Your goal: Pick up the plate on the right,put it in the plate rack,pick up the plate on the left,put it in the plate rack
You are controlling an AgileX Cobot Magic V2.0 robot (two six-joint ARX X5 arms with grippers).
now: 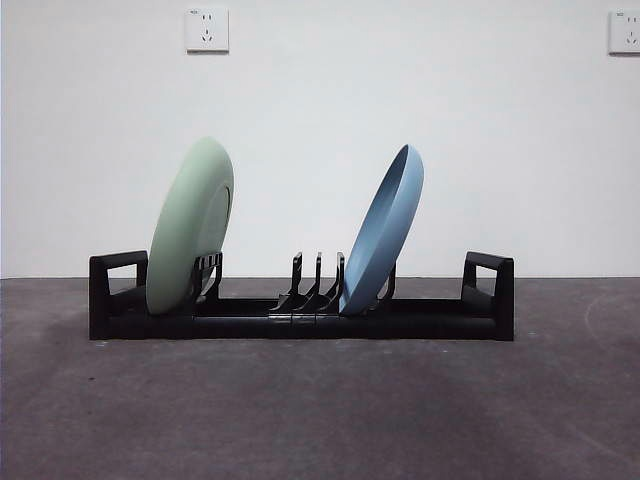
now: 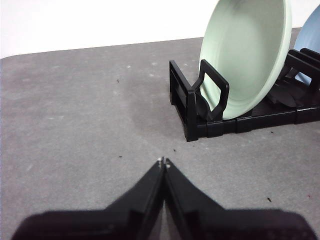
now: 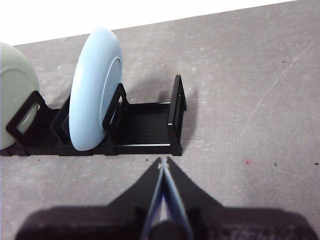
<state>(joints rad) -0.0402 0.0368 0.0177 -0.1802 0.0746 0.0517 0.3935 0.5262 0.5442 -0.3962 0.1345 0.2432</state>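
Observation:
The black plate rack (image 1: 300, 318) lies across the table with a loop handle at each end. A pale green plate (image 1: 190, 228) stands on edge in its left slots, leaning right. A light blue plate (image 1: 385, 232) stands on edge right of the middle dividers, also leaning right. My left gripper (image 2: 163, 162) is shut and empty, hovering over bare table off the rack's green-plate end (image 2: 200, 107). My right gripper (image 3: 163, 163) is shut and empty, just off the rack's other end (image 3: 175, 117), near the blue plate (image 3: 95, 90). Neither gripper shows in the front view.
Grey tabletop (image 1: 320, 410) surrounds the rack on all sides. A white wall with two power sockets (image 1: 207, 30) stands behind. A faint curved scratch mark (image 3: 270, 90) runs across the table to the right of the rack.

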